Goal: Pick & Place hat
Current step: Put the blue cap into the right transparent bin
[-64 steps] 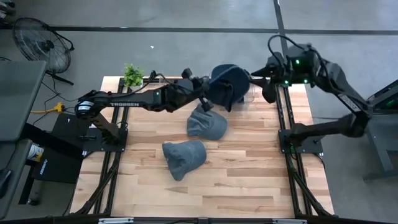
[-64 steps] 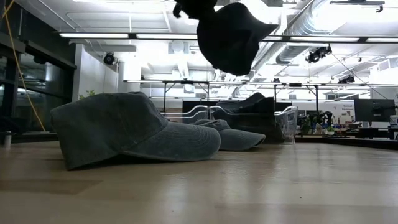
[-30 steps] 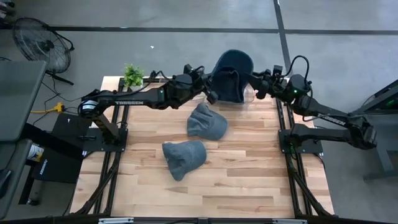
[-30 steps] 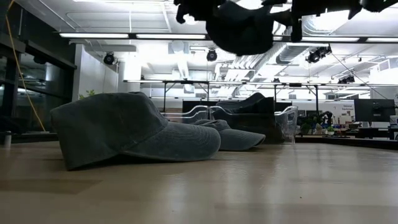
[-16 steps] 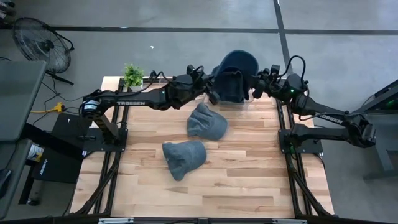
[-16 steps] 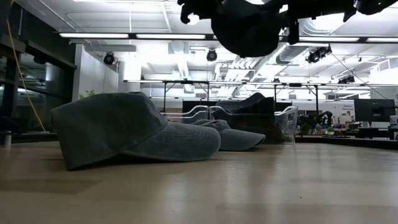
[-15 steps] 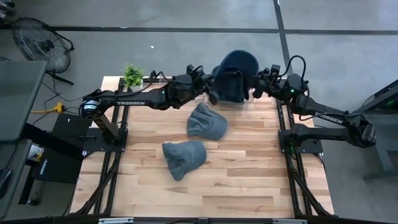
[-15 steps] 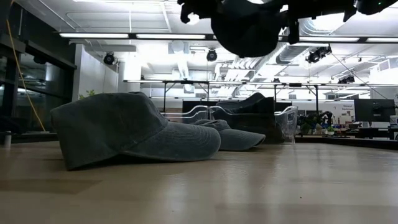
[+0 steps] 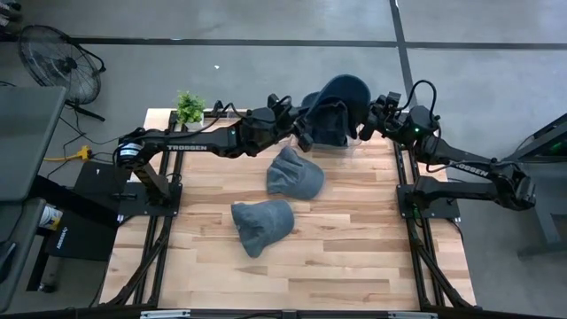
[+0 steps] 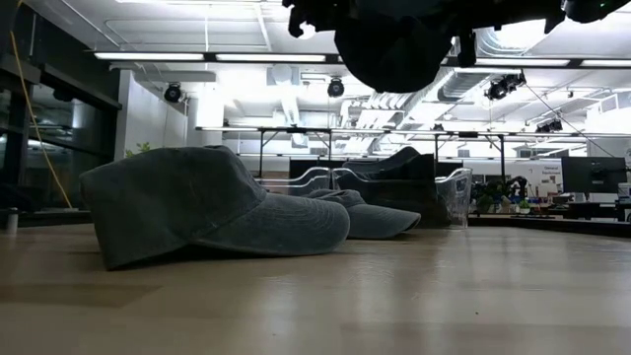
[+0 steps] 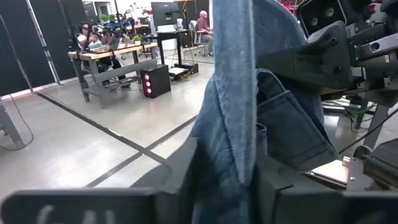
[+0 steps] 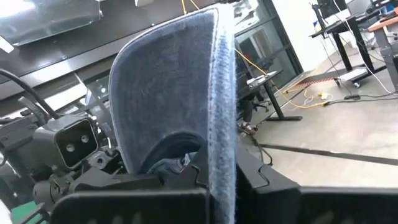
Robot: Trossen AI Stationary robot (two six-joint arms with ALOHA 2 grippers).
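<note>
A dark blue denim hat (image 9: 332, 111) hangs in the air over the table's far edge, held between both grippers; in the low view the hat (image 10: 394, 44) shows at the top. My left gripper (image 9: 306, 133) comes at it from the left and is opening around it. My right gripper (image 9: 361, 131) comes from the right and is shut on it. Two more hats lie on the table: one (image 9: 295, 175) at mid-table, one (image 9: 263, 223) nearer the front, both resting on their open undersides. My left gripper (image 11: 227, 180) has a fold of the hat's cloth (image 11: 230, 143) between its two fingers, near the back opening of the crown. The fingers come roughly level from the table's left. The hat is lifted clear of the table. My right gripper (image 12: 221, 180) pinches the stiff brim by its stitched edge (image 12: 222, 155) between its two fingers. The fingers come roughly level from the table's right. The brim stands up on edge out of the fingers, clear of the table.
A clear plastic bin (image 10: 449, 197) stands at the table's far edge, under the held hat. A small green plant (image 9: 189, 106) sits at the far left corner. The front strip of the wooden table (image 9: 354, 257) is bare.
My right gripper has crept toward the hat from the table's right and taken hold of its brim. The hat has stayed lifted over the far edge, and its left part has bulged out a little beside my left gripper.
</note>
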